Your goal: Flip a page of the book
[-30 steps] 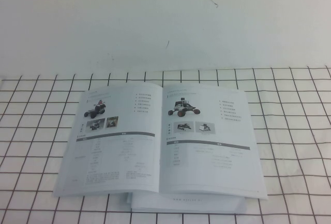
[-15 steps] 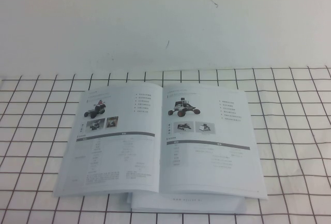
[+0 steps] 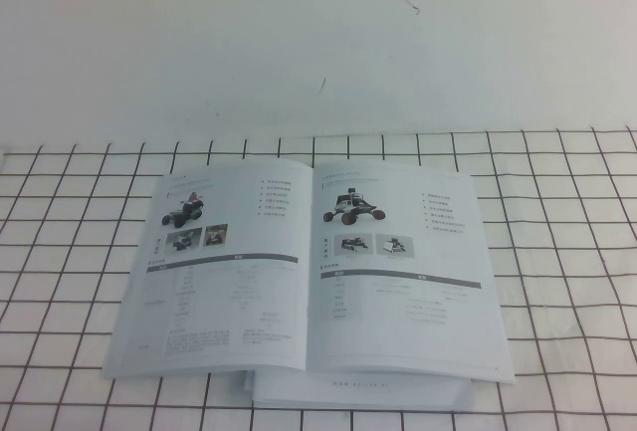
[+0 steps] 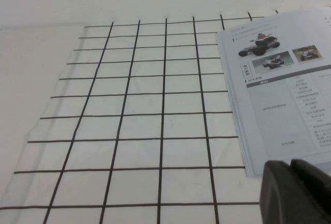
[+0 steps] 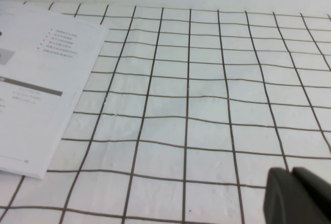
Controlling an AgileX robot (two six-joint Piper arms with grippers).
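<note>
The book [image 3: 309, 272] lies open and flat on the grid cloth in the high view. The page [image 3: 398, 272], with the black four-wheeled rover, is its right leaf. The left leaf [image 3: 214, 272] shows a red-topped vehicle. Neither gripper shows in the high view. In the left wrist view my left gripper [image 4: 291, 182] is shut and empty, just off the near corner of the left leaf [image 4: 284, 89]. In the right wrist view my right gripper [image 5: 292, 188] is shut and empty over the cloth, well to the right of the page's outer edge [image 5: 36, 94].
A plain white booklet [image 3: 358, 389] sticks out from under the book's front edge. The white cloth with black grid lines [image 3: 557, 252] covers the near table. A bare white wall rises beyond it.
</note>
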